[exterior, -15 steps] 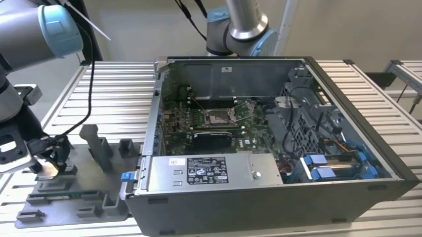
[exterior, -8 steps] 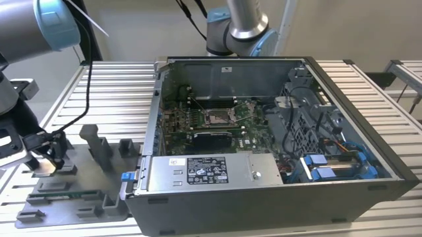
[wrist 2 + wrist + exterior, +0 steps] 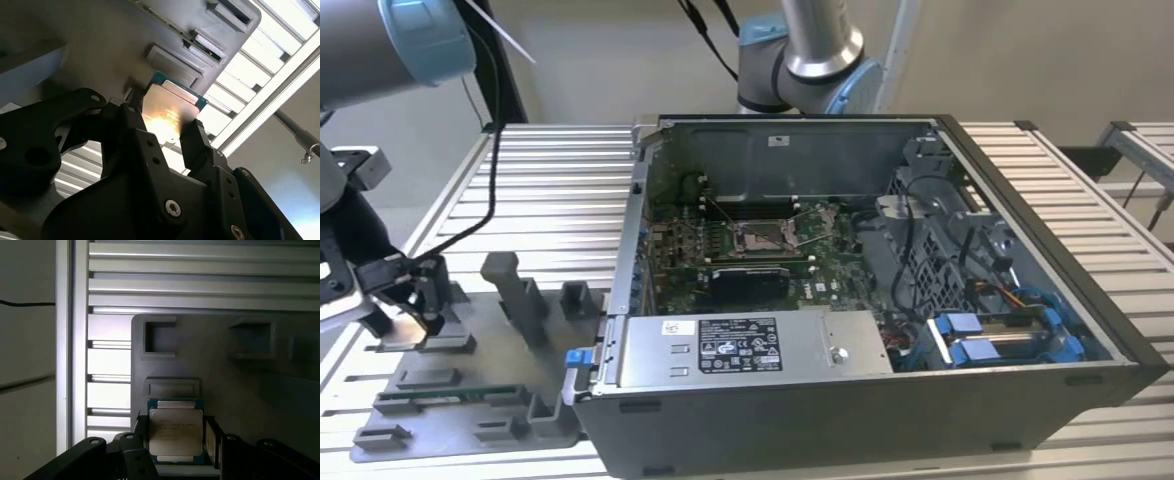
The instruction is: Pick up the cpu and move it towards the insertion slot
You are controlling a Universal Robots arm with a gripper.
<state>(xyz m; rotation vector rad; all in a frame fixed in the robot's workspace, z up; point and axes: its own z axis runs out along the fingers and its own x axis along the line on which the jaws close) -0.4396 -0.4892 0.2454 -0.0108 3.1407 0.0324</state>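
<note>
Claw (image 3: 406, 318) is hanging low over the grey parts tray (image 3: 467, 420) at the exterior view's left. Its 2 black fingers (image 3: 197, 142) are pressing in on opposite edges of the cpu (image 3: 169, 111), so it is gripping the chip. In both wrist views the cpu (image 3: 176, 436) is sitting right between the fingertips, with its silvery lid facing the cameras and a green rim showing around it (glare is washing out part of the lid in the second wrist view). Just past the claw's tips a shallow rectangular pocket (image 3: 172, 389) of the tray is lying directly beyond the chip; the chip is raised off the tray. Further past the tips the slatted aluminium table (image 3: 200, 287) is showing. The insertion slot (image 3: 761, 237) is sitting well apart from the claw, toward the exterior view's right, inside the open computer case (image 3: 854, 400), with a metal frame around a brownish centre on the green board. Between claw and case 2 upright grey posts (image 3: 520, 295) are standing on the tray. A green memory stick (image 3: 447, 397) is lying in the tray, near the claw on the camera side.
</note>
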